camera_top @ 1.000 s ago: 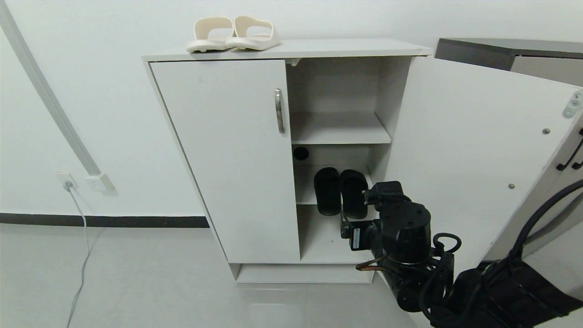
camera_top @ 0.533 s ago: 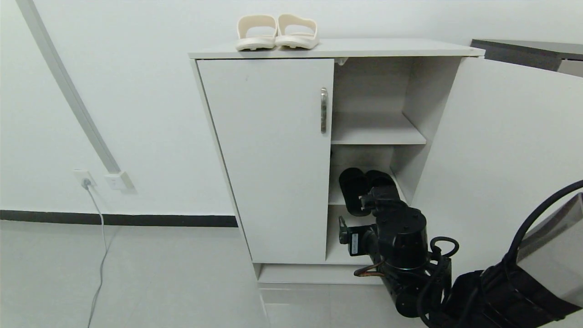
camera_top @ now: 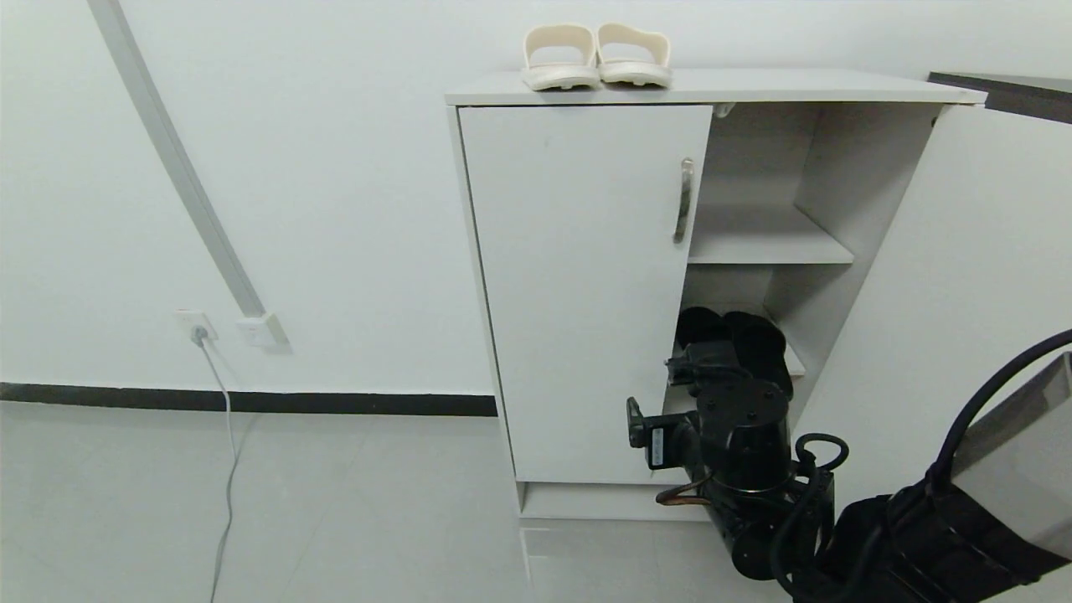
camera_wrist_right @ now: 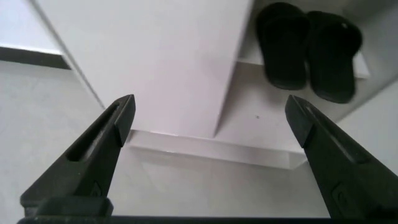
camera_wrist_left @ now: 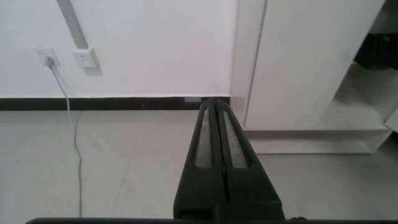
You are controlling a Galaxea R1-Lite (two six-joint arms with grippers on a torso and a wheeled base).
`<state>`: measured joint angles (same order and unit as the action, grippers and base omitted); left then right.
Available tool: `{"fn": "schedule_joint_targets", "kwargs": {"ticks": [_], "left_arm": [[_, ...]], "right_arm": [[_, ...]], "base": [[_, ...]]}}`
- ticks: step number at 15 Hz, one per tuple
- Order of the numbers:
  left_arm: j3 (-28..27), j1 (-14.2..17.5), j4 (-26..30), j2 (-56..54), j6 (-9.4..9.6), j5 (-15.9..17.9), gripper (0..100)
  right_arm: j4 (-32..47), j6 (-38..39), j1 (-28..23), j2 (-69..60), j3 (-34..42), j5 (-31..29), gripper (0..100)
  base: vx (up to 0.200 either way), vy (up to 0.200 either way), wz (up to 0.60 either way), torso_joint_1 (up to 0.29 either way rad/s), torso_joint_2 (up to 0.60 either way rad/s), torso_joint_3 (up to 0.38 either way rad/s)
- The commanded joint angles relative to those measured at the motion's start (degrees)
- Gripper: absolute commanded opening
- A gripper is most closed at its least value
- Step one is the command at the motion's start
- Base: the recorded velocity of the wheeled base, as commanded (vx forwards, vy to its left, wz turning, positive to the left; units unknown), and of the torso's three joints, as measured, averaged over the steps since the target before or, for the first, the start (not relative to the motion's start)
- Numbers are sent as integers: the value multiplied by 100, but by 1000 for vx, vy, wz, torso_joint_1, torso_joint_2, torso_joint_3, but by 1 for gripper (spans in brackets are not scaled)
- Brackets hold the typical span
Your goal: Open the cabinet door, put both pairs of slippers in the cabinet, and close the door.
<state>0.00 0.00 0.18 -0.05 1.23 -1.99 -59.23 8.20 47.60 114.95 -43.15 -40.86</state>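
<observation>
Head view: black slippers are being supported by the middle shelf of the cabinet, at 1 o'clock from the right end effector, which is being held wide open and empty.

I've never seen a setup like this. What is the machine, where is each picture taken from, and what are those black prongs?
This is a two-armed robot putting slippers into a cabinet. The big picture comes from a camera on its head; the black right arm shows low down. The two small pictures come from cameras on its wrists, each looking along that arm's pincer: those are the prongs. The left pincer is shut and empty, above the floor. The right pincer is open and empty, facing the cabinet. The right door stands open, the left door shut. The black slippers lie inside; the cream slippers sit on top.
</observation>
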Motion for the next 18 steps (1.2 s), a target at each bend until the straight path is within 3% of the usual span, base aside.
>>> {"fn": "schedule_joint_targets", "kwargs": {"ticks": [1,7,14,18], "left_arm": [[0,0,-1,5,0,-3,0],[0,0,-1,5,-9,-3,0],[0,0,-1,5,0,5,0],[0,0,-1,5,0,-3,0]], "right_arm": [[-9,-56,3,19,0,-1,100],[-616,-548,-23,-95,123,-1,100],[-668,-583,-23,28,167,26,100],[-668,-583,-23,-34,176,17,100]], "base": [[0,0,0,0,0,0],[0,0,0,0,0,0],[0,0,0,0,0,0],[0,0,0,7,-154,-249]]}}
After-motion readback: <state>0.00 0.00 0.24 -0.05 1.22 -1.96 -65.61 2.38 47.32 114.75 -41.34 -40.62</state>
